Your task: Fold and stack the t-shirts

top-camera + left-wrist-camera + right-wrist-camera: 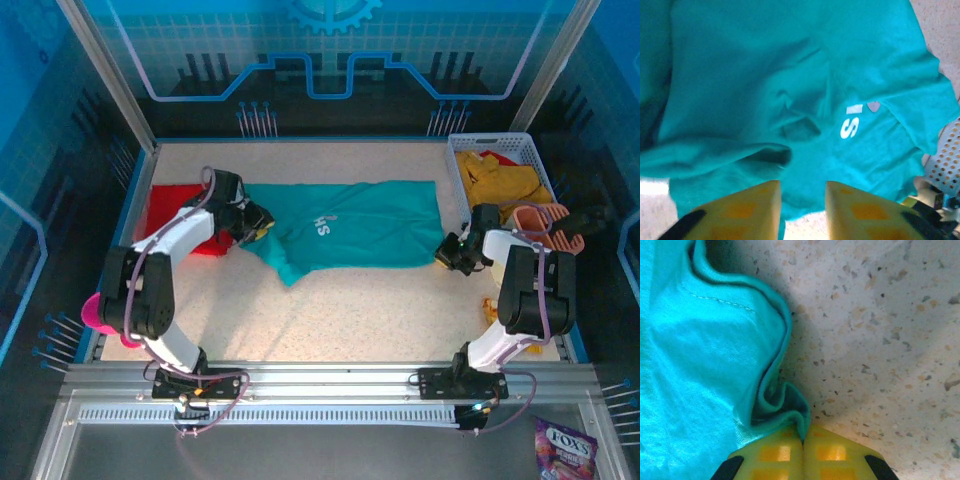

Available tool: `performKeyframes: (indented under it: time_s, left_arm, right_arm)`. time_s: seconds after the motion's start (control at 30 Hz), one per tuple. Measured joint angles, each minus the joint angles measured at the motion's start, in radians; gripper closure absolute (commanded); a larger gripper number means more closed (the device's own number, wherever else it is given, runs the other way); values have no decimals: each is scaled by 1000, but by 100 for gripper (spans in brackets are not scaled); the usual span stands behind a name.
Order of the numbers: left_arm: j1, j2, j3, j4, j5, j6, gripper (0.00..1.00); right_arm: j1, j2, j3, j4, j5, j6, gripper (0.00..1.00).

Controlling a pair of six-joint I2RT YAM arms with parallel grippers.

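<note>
Pinching a hem fold of the teal t-shirt (350,225), I have my right tool (803,441) clamped on it; my left tool (802,197) hangs released above the shirt, which lies spread across the table (390,310).

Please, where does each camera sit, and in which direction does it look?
Top external: above and behind, looking down on the table, left arm, right arm and teal t-shirt.
Left wrist: on the left arm, facing the t-shirt's white lettering past the open left end effector.
Right wrist: on the right arm, facing down; right end effector shut on the t-shirt's edge.
Shared: all three show the teal t-shirt.
</note>
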State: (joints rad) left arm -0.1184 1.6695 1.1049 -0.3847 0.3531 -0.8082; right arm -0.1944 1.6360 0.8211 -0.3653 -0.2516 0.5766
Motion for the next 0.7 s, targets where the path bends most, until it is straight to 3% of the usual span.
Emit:
performKeyframes:
  time_s: [0.1, 0.23, 0.47, 0.57, 0.63, 0.7]
  left_arm:
    - [6, 45, 27, -6, 12, 19, 50]
    - [8, 14, 21, -68, 3, 71, 48]
    - [28, -253, -132, -133, -43, 124, 55]
    - [30, -317, -238, -99, -43, 122, 56]
    - [31, -311, -326, -24, -30, 99, 51]
    - [31, -292, -400, 53, -21, 68, 53]
  right_arm:
    - [4, 0, 3, 0, 0, -1, 100]
    - [5, 0, 5, 0, -2, -2, 100]
    - [7, 1, 5, 0, -4, -2, 100]
    - [11, 1, 5, 0, -4, -2, 100]
    - [12, 1, 5, 0, -9, -2, 100]
    - [12, 1, 5, 0, -12, -2, 100]
